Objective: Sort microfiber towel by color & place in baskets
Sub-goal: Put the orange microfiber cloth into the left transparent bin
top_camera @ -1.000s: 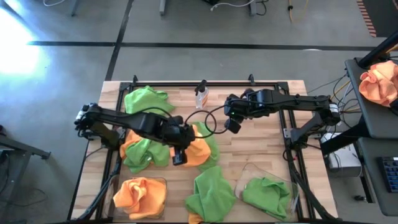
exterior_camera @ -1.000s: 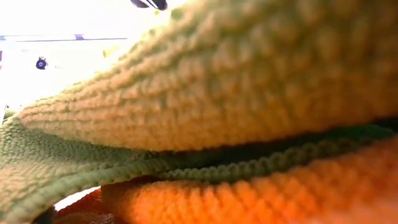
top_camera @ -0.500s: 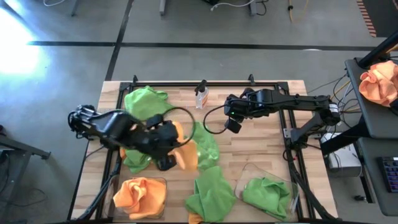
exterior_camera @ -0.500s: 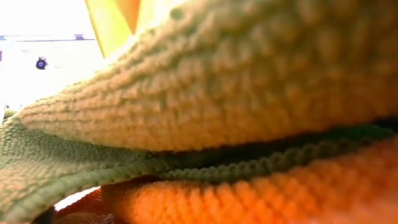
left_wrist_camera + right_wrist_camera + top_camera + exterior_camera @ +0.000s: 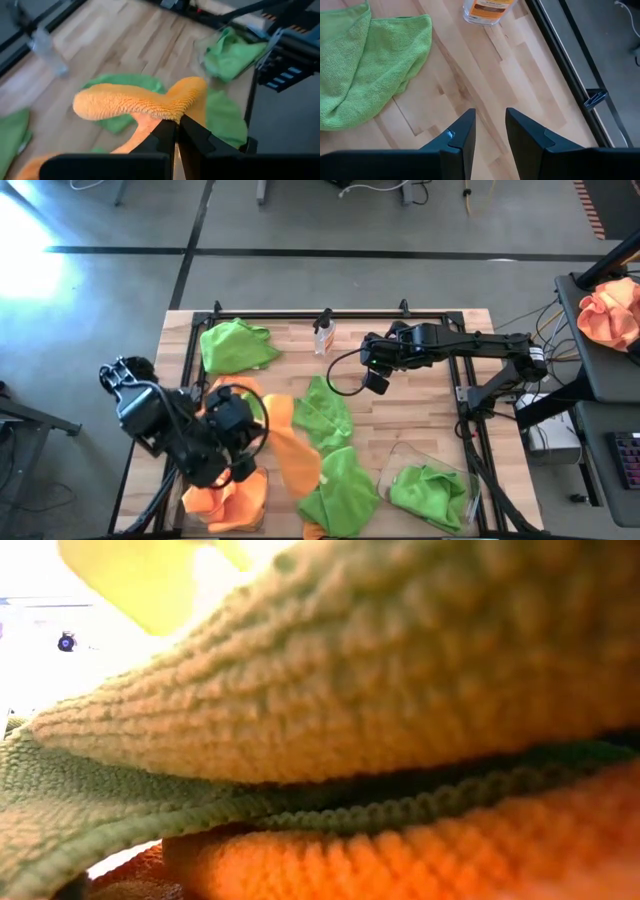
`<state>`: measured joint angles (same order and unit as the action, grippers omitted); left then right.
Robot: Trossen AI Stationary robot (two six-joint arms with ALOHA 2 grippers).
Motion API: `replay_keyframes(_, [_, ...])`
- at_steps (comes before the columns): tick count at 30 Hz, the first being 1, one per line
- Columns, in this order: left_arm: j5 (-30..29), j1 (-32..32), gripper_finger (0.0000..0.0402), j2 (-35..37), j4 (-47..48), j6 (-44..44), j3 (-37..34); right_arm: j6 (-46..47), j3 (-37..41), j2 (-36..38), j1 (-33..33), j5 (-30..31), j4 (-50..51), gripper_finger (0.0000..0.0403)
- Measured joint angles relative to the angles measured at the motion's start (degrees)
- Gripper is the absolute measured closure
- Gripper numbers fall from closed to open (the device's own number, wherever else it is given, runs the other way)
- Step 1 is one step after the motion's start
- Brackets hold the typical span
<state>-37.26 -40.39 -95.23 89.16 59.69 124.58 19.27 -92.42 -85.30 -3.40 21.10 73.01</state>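
**Left end effector carrying orange towel above left basket**

The left end effector (image 5: 175, 131) is clamped tight on an orange microfiber towel (image 5: 135, 102), which drapes from its fingers above the near-left part of the wooden surface (image 5: 420, 405). In the high view the towel (image 5: 290, 450) trails down beside the left basket (image 5: 225, 495), which already contains orange cloth. The right basket (image 5: 425, 485), at the near right, contains a green towel (image 5: 430, 490).

Loose green towels lie at the far left (image 5: 235, 345), at mid-surface (image 5: 325, 410) and at the near edge (image 5: 340, 490). A spray bottle (image 5: 323, 332) stands at the far edge.

The right end effector (image 5: 490, 127) hovers over bare wood near the middle, fingers partly apart and gripping nothing.

The low view is filled by towel fabric lying against the lens.
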Motion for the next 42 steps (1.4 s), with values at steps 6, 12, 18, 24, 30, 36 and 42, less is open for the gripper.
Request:
replay_keyframes(6, [0.1, -3.6, 0.0401, -0.4, 0.7, 6.6, 0.3, -0.6, 0.0, 0.0, 0.0, 0.0, 0.0, 0.0296])
replay_keyframes(12, [0.3, -8.4, 0.0401, -0.4, 0.9, 12.9, 0.2, 0.2, 0.0, 0.0, 0.0, 0.0, 0.0, 0.0299])
replay_keyframes(18, [1.7, -15.1, 0.0401, -0.4, 0.9, 14.9, 0.2, 2.0, 0.0, 0.0, 0.0, 0.0, 0.0, 0.0302])
replay_keyframes(24, [5.3, -20.8, 0.0401, -0.2, 0.9, 15.0, 0.2, 6.0, 0.0, 0.0, 0.0, 0.0, 0.0, 0.0298])
replay_keyframes(30, [5.3, -26.2, 0.0401, 1.5, 0.8, 14.4, -1.7, 12.4, 0.0, 0.0, 0.0, -0.1, 0.0, 0.0306])
replay_keyframes(36, [5.4, -31.0, 0.0401, 6.5, 0.8, 16.5, -10.9, 17.3, 0.0, 0.0, 0.0, -0.1, 0.0, 0.0305])
replay_keyframes(42, [9.3, -33.6, 0.0401, 13.4, 0.9, 22.8, -23.6, 20.4, 0.0, 0.0, 0.0, -0.1, 0.0, 0.0303])
